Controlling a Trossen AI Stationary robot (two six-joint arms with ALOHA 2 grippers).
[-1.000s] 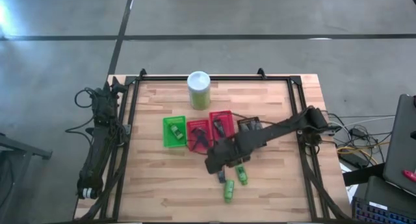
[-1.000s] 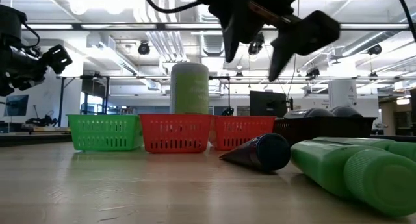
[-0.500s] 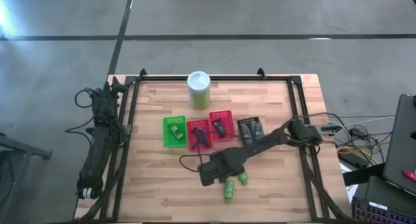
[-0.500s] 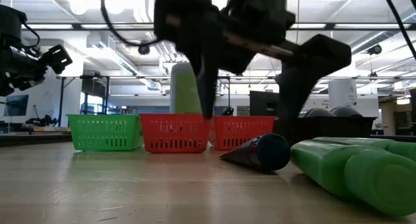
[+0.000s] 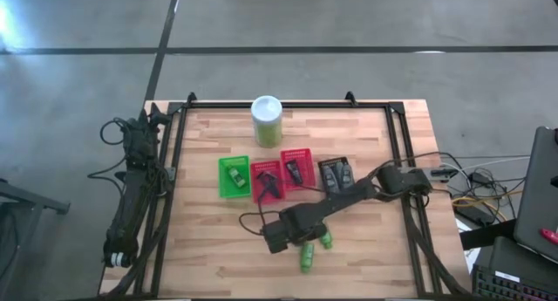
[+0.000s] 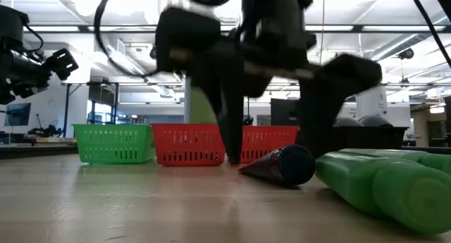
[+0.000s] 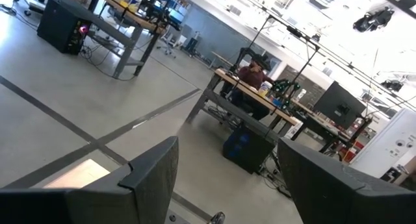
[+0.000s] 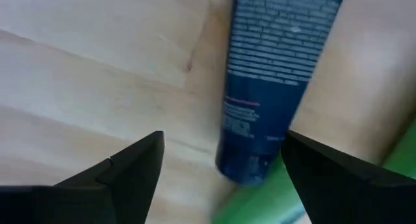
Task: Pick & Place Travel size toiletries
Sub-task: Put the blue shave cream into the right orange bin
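Most toiletries lie in the baskets (image 5: 233,193) already. Near the worktop's front edge, the right gripper (image 8: 221,169), fingers apart, stands over a dark flat tube (image 8: 273,74); green tubes (image 5: 308,258) remain.

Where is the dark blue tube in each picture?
High view: hidden under the right gripper.
Low view: dark blue tube lying right of centre, cap forward.
Left wrist view: not in it.
Right wrist view: between the open fingers.
Shared landmark: the green tube beside it.
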